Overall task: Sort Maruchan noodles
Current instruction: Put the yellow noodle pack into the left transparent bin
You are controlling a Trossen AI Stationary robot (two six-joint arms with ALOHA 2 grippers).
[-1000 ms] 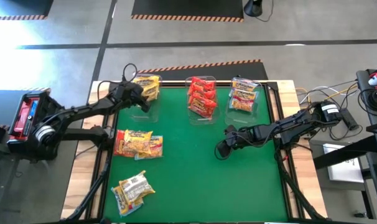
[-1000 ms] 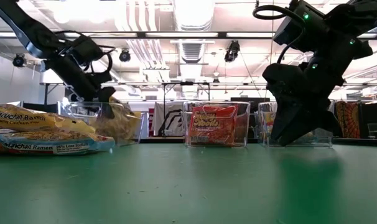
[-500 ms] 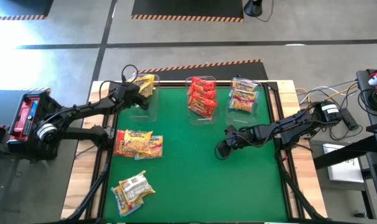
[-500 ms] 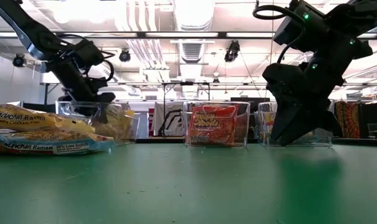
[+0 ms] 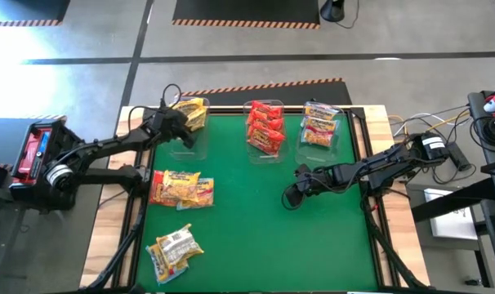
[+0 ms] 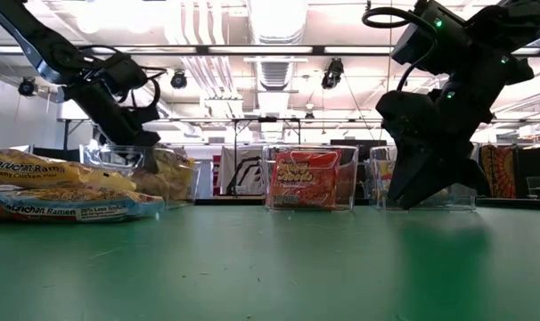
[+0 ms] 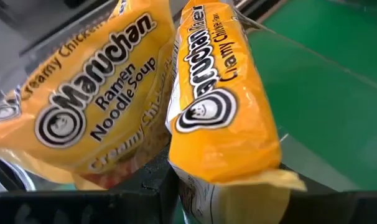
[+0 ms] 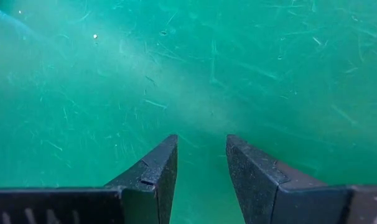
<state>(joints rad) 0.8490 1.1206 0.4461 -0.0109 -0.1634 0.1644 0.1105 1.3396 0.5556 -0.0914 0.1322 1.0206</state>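
At the table's far left corner, the left gripper [image 5: 180, 131] hangs over the left clear bin [image 6: 176, 174], which holds yellow Maruchan packets [image 7: 107, 106]; its fingers are partly open. The left wrist view shows two yellow "Creamy Chicken" packets side by side, one [image 7: 223, 106] standing on edge close before the camera. The left arm [image 5: 100, 151] reaches in from the table's left side.

Right of centre, the right gripper [image 5: 292, 196] points down just above the green table surface [image 5: 247, 220], its two dark fingers [image 8: 154, 174] parted by a narrow gap with nothing between them.

The middle bin [image 5: 265, 129] holds red packets [image 6: 304, 176]; the right bin [image 5: 319, 126] holds pale multicoloured packets [image 5: 319, 122]. Loose packets remain on the table's left side: an overlapping group [image 5: 180, 188] near the left edge and two further overlapping packets nearer the front left corner.
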